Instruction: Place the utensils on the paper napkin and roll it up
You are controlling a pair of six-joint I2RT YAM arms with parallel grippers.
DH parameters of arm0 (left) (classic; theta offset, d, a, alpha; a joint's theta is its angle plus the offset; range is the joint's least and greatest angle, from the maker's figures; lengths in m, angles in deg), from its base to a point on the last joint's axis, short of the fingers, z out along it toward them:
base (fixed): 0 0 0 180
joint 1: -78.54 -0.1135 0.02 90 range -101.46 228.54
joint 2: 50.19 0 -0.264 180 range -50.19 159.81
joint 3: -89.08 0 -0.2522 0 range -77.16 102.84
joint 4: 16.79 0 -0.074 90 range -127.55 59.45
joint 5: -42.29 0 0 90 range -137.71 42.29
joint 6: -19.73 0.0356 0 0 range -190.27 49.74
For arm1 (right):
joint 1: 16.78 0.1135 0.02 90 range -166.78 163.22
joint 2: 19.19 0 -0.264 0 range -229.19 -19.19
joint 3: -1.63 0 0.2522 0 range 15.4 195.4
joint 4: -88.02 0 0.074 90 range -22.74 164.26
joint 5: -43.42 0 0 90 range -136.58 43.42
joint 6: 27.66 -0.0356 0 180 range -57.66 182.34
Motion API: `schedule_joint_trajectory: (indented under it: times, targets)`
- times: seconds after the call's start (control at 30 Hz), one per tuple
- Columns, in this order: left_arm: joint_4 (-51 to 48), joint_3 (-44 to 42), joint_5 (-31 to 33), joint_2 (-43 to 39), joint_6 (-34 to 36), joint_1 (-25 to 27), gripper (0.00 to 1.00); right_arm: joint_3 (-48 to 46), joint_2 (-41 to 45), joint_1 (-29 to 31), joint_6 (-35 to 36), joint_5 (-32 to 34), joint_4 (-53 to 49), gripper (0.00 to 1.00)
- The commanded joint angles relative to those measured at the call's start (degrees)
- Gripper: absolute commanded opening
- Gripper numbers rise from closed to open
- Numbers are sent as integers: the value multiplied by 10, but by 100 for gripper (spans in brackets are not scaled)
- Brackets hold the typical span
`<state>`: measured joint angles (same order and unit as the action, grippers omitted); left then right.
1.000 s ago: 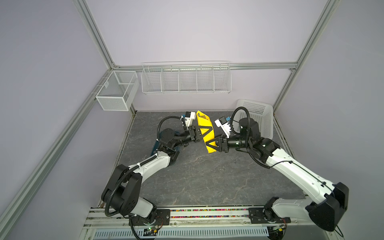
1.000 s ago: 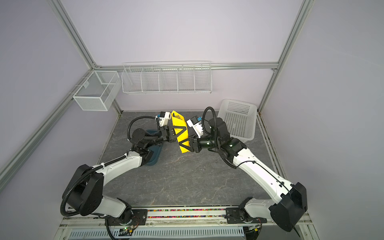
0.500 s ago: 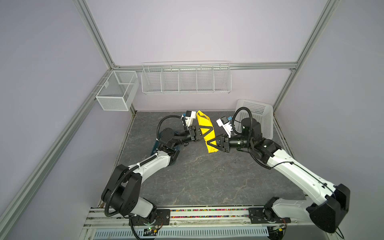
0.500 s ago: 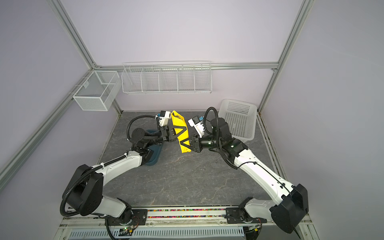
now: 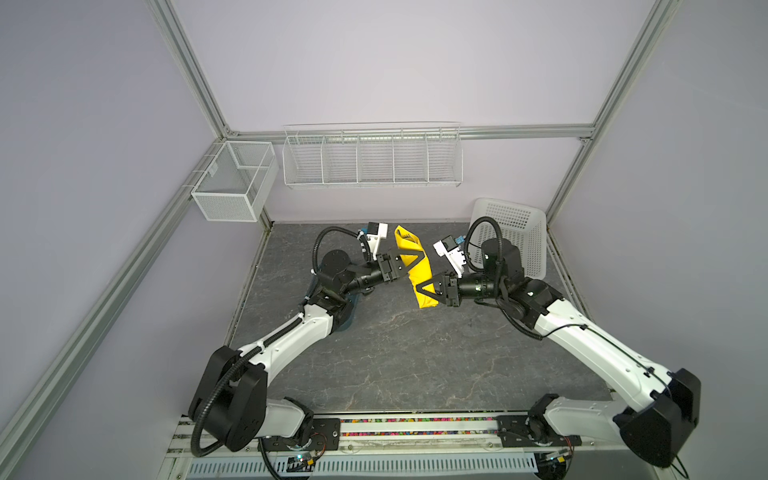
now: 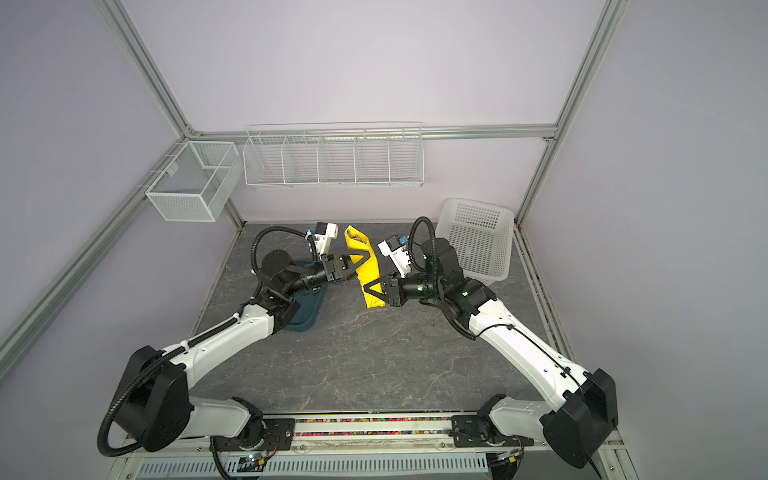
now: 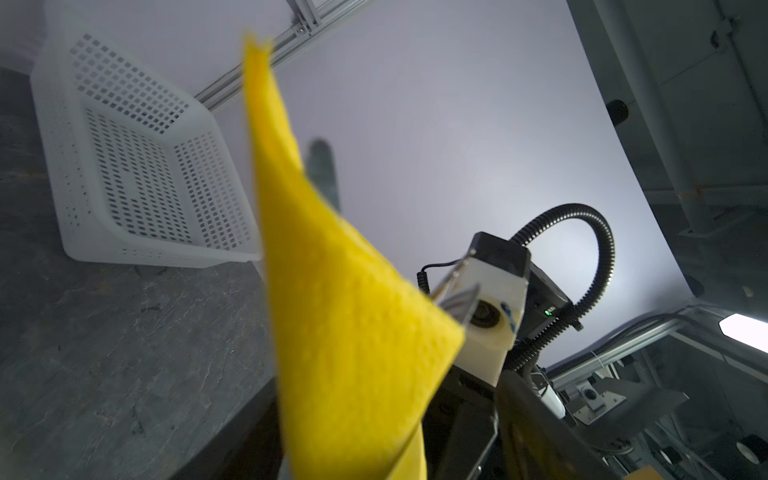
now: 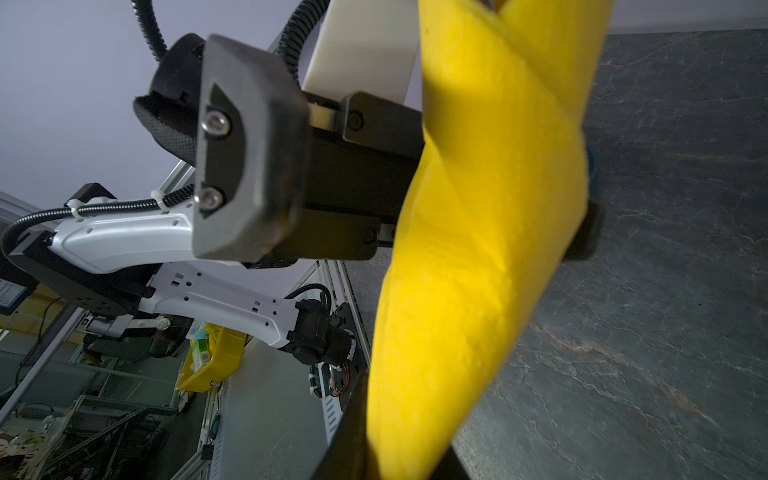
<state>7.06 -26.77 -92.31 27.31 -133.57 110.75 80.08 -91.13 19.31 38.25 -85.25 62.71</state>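
The napkin (image 5: 419, 274) was plain bright yellow. The bench (image 5: 395, 361) was dark grey, marbled with pale veins. The basket (image 5: 523, 237) was white, patterned with a grid of holes. The tub (image 6: 305, 320) was teal.

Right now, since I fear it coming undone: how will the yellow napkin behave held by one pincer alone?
Probably floppy: the paper napkin twists and creases. Its top may unroll, as the left pincer stands open around it. Likely light: the right pincer holds it up by one end.

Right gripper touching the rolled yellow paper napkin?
Touching. The right wrist view shows the rolled yellow paper napkin pinched between the jaws of the right gripper.
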Motion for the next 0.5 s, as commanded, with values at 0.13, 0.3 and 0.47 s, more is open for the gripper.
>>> schedule_joint_trajectory:
  times: [0.13, 0.3, 0.47]
  targets:
    - [-171, 28, 21, -40, 111, -2, 100, -13, 17, 0, -13, 4, 51, 15]
    - [-93, 15, -14, -21, 61, -2, 95, -17, 20, 0, -21, 4, 60, 16]
    - [-37, 9, -24, -17, 32, 0, 75, -21, 22, 1, -22, 11, 60, 16]
